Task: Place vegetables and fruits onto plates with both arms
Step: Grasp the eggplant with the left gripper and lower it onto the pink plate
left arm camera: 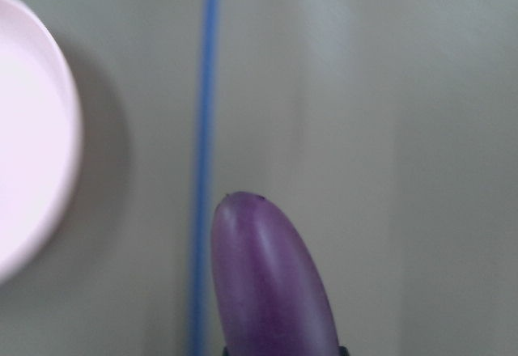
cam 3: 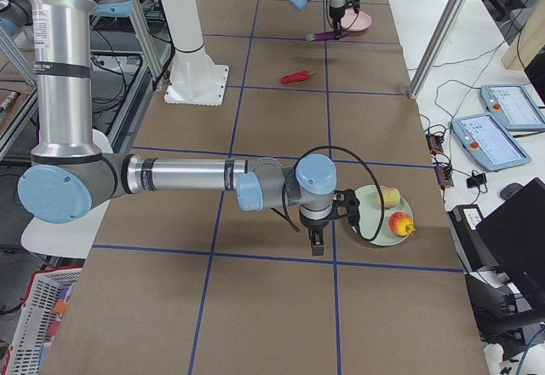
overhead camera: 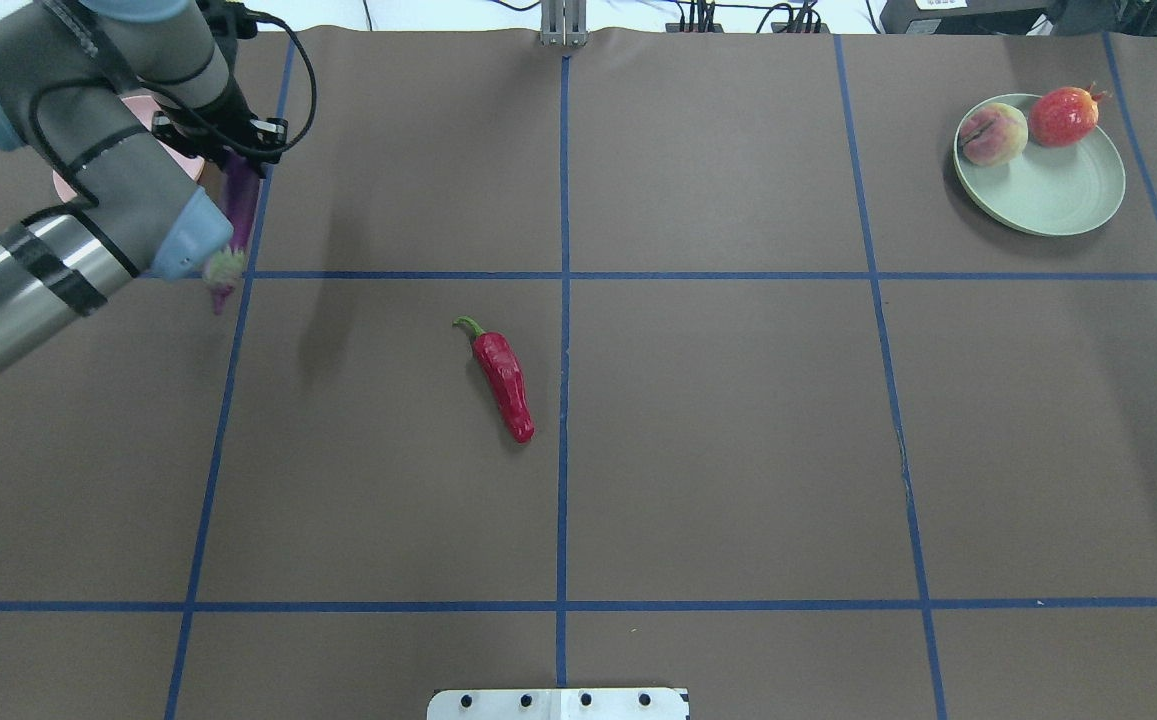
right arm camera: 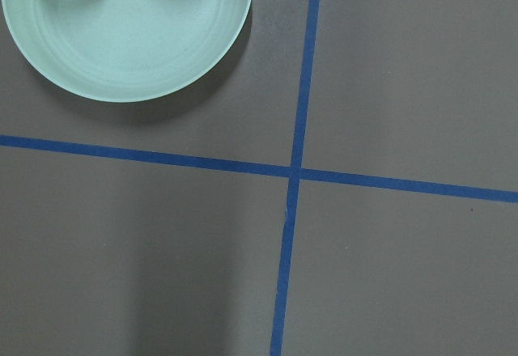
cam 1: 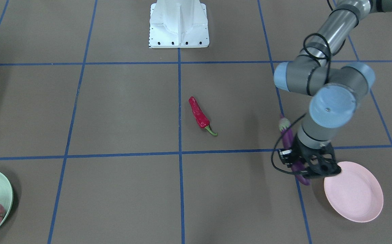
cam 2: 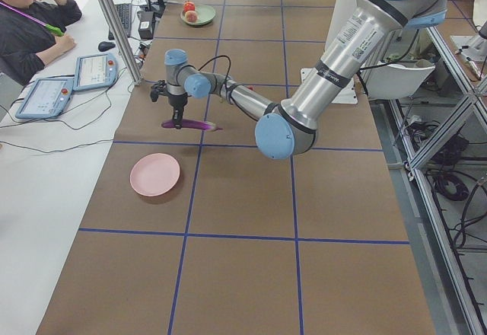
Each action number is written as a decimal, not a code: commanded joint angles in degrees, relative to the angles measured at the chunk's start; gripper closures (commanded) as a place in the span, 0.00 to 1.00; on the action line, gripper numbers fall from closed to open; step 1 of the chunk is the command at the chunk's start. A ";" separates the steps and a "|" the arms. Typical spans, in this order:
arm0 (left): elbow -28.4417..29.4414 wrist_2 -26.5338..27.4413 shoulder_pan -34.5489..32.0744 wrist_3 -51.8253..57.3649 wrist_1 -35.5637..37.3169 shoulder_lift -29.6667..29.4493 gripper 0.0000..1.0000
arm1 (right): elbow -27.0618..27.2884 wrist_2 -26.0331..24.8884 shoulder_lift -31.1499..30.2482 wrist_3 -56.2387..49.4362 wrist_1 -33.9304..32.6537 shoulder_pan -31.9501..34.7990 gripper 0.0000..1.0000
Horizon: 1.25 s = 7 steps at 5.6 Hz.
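Note:
My left gripper (cam 1: 303, 169) is shut on the purple eggplant (cam 1: 288, 135) near its middle and holds it level above the table, beside the pink plate (cam 1: 355, 193). In the left wrist view the eggplant's tip (left arm camera: 271, 291) points past the pink plate's rim (left arm camera: 24, 178). The red chili (overhead camera: 503, 378) lies alone at the table's centre. On the mint green plate (overhead camera: 1048, 185) rest the peach (overhead camera: 993, 135) and the pomegranate (overhead camera: 1063, 115). The right gripper (cam 3: 317, 243) hangs over the table just beside the green plate (cam 3: 375, 230); I cannot tell whether it is open or shut.
The white base block (cam 1: 179, 23) stands at the robot's side of the table. Blue tape lines grid the brown surface. A seated person and tablets (cam 2: 68, 80) are beyond the table's far edge, by a metal post (cam 2: 114, 23).

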 commanded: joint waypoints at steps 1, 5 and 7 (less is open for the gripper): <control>15.71 0.07 -4.19 11.77 -6.50 -3.51 1.00 | 0.44 -0.09 -0.32 0.00 -0.07 0.00 0.01; 23.53 5.53 -4.72 13.65 -14.03 -5.36 0.00 | 0.88 0.00 -0.50 0.00 -0.07 0.00 0.01; 13.73 -2.25 -4.29 1.83 -13.42 -5.46 0.00 | 0.88 0.00 -0.50 0.00 -0.07 0.00 0.01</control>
